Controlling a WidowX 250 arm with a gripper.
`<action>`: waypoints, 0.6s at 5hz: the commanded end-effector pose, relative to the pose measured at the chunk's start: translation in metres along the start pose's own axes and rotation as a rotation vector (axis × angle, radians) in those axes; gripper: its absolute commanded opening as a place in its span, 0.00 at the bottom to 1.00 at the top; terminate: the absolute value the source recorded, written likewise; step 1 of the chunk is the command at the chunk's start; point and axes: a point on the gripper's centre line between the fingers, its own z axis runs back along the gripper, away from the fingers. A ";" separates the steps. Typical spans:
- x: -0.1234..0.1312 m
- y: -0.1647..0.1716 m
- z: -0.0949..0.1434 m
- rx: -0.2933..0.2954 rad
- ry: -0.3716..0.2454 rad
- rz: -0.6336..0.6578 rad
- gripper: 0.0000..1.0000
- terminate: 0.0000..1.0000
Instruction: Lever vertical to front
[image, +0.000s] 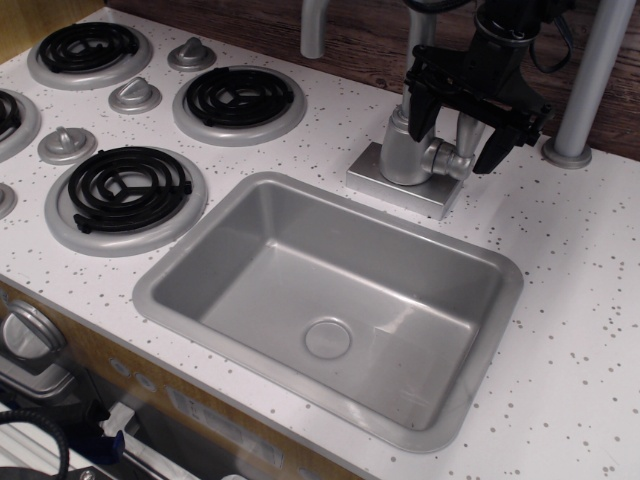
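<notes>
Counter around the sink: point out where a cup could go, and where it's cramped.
Free: speckled counter right of the sink, down to the front corner. Cramped: the strip between burners and sink rim, and behind the sink, where the gripper straddles the lever beside the faucet base.

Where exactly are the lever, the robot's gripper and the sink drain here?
lever (468, 131): main camera view, on the upright paddle between the fingers.
gripper (457, 136): main camera view, midway between its black fingertips.
drain (328, 338): main camera view, centre of the round disc.

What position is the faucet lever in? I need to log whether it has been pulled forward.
Upright, not yet forward: the lever rises from its side stub between the open gripper's fingers.
</notes>
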 end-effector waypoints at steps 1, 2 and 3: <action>0.020 0.003 0.041 0.009 -0.136 -0.019 1.00 0.00; 0.024 0.004 0.042 0.007 -0.185 -0.039 1.00 0.00; 0.030 0.005 0.042 0.009 -0.199 -0.059 1.00 0.00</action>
